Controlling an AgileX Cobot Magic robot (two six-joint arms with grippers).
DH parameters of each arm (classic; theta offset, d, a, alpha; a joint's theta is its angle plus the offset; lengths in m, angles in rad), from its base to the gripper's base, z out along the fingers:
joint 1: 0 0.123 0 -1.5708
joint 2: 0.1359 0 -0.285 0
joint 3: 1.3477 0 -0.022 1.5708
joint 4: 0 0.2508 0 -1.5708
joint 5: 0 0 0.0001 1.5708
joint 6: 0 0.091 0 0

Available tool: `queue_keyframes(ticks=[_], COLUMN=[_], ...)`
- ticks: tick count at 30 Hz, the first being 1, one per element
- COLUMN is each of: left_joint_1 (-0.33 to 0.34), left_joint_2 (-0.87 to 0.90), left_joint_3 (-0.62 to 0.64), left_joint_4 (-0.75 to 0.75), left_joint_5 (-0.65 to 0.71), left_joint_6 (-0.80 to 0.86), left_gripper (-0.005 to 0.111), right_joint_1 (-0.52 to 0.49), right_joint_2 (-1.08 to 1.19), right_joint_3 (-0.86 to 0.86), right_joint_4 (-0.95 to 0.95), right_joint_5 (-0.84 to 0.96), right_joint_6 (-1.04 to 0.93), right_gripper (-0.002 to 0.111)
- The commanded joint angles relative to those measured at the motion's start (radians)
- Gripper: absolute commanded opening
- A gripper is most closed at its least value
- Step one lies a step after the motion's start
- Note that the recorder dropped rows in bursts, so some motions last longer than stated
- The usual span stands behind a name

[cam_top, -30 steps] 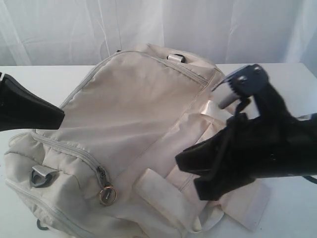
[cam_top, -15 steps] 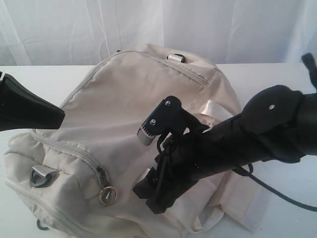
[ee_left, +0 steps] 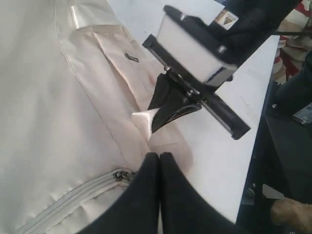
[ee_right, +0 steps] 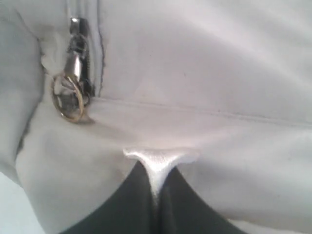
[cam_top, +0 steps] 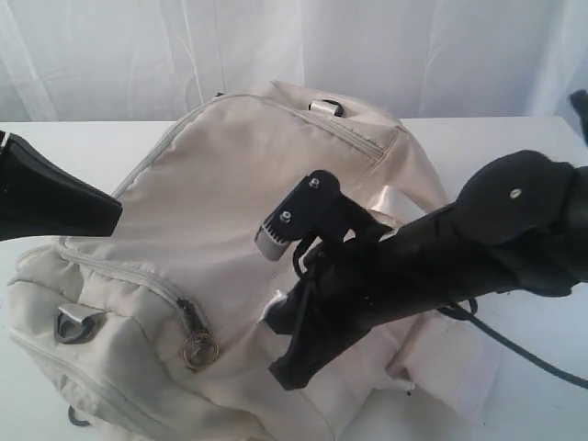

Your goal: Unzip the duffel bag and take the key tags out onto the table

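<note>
The cream duffel bag (cam_top: 230,211) lies on the white table (cam_top: 542,404) with its zippers closed. A grey zipper pull with a ring (cam_top: 197,347) sits at the bag's front; the right wrist view shows that ring pull (ee_right: 70,100) too. My right gripper (cam_top: 278,322) reaches over the bag and is shut on the folded end of a pale webbing strap (ee_right: 160,160). The left wrist view shows the same pinch on the strap (ee_left: 143,118). My left gripper (ee_left: 159,156) is shut with nothing visible between its fingers, beside a zipper end (ee_left: 122,175) at the bag's left edge. The key tags are hidden.
A metal D-ring (cam_top: 78,323) sits on the bag's front left corner and a buckle (cam_top: 326,107) at its far top. A black cable (cam_top: 514,349) trails from the right arm over the table. A white curtain (cam_top: 413,46) hangs behind. The table edge (ee_left: 253,146) runs close to the bag.
My right gripper swung left over the bag and shut on the strap end. The bag's front shifted slightly. The left arm stayed put.
</note>
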Motion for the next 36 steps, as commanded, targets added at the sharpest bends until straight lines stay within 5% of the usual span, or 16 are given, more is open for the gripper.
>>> queue_keyframes(ticks=[1,5,13,17,20,24,29,36], left_joint_1=[-0.005,-0.005,-0.014,-0.109,-0.182,-0.26,-0.305,-0.31], left_joint_2=[0.0,0.0,0.007,0.007,0.007,0.007,0.007,0.07], left_joint_3=[-0.006,-0.005,-0.005,0.024,0.119,0.242,0.309,0.312], left_joint_4=[-0.024,-0.023,-0.136,-0.1,-0.098,-0.132,-0.294,-0.393], left_joint_5=[0.016,0.016,0.077,0.079,0.0,-0.276,-0.393,-0.409], left_joint_6=[0.002,0.016,0.44,0.415,0.415,0.517,0.751,0.8], left_gripper=[0.0,0.0,0.0,0.029,0.043,0.052,0.061,0.062], right_joint_1=[0.001,0.001,0.001,0.001,0.001,0.001,0.001,0.001], right_joint_2=[-0.137,-0.24,-0.325,-0.325,-0.325,-0.325,-0.325,-0.325], right_joint_3=[-0.016,-0.016,-0.012,-0.012,-0.012,-0.012,-0.012,-0.012], right_joint_4=[-0.035,-0.037,-0.274,-0.27,-0.268,-0.268,-0.268,-0.263], right_joint_5=[-0.001,0.014,0.063,0.063,0.061,0.061,0.054,0.054], right_joint_6=[0.096,0.108,0.322,0.322,0.324,0.34,0.34,0.341], right_gripper=[0.0,0.0,0.0,0.0,0.0,0.0,0.0,0.0])
